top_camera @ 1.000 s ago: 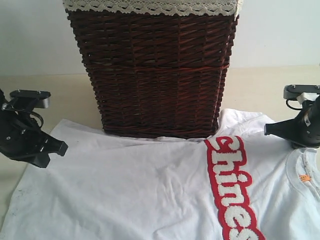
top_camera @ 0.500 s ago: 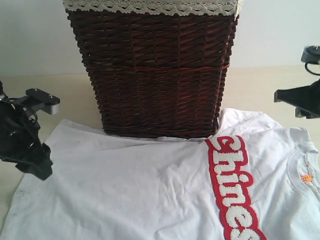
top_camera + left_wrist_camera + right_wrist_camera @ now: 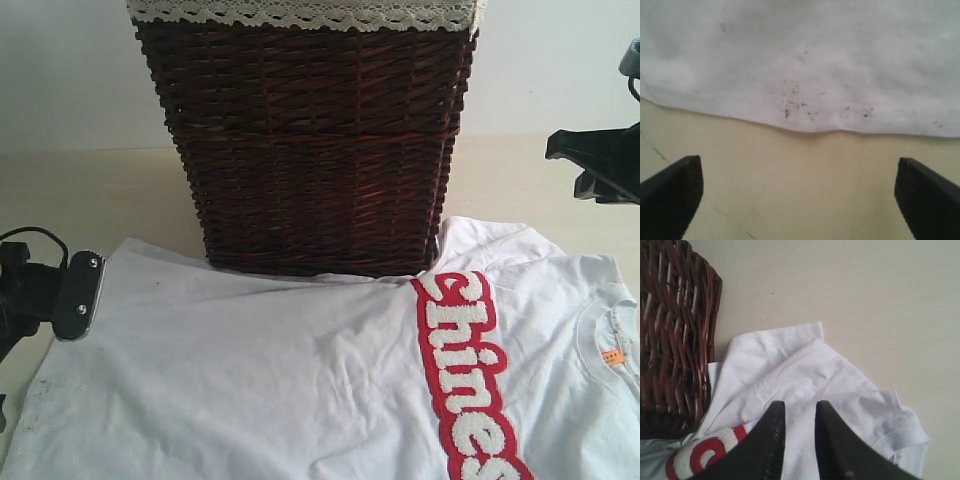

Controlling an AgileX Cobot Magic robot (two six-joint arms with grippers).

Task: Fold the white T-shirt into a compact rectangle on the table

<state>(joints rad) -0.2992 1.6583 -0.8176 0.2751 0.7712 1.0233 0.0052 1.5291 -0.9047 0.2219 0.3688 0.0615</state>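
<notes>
Fabric of the white T-shirt is laid flat on the tabletop against a basket. The left hand is spread wide by its hem; the right hand is held barely parted, empty.

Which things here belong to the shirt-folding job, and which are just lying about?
Job in hand: white T-shirt; table.
Just lying about: wicker basket; lace liner on its rim.
</notes>
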